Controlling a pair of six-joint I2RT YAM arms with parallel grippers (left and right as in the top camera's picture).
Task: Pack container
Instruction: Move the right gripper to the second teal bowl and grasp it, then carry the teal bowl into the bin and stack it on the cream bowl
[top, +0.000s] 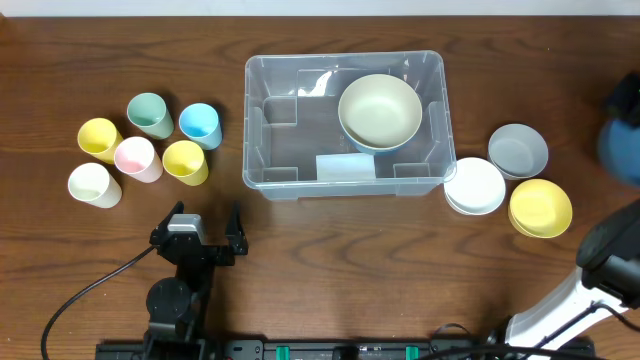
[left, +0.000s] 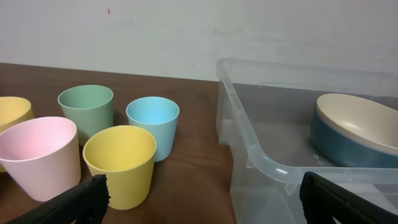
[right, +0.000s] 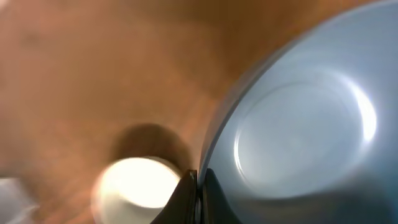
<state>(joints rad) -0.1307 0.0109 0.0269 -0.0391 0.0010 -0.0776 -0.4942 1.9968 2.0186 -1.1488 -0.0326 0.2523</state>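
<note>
Brown wooden table (top: 350, 270) fills the view from above. On the left side stand six little cups (top: 137, 158). The left claw (top: 202, 232) sits just in front of them, wide open and holding nothing. If it swings sideways, it could knock the yellow cup (left: 121, 162) over.

In the middle is the container (top: 300, 150), the big see-through box. One cream bowl (top: 380, 110) lies inside, near its far right corner. Just beside the box on the right are white bowls (top: 474, 186), a grey bowl (top: 518, 150) and a yellow bowl (top: 540, 208).

At the far right edge, the right claw (right: 196, 186) is pinched tight on the rim of a blue bowl (right: 298, 130), up in the air, I think. It only has a thin bit of the edge, so the bowl could slip out or tip. The bowl could also bump the box wall going in. Or it could land crooked on the cream bowl and wobble.
</note>
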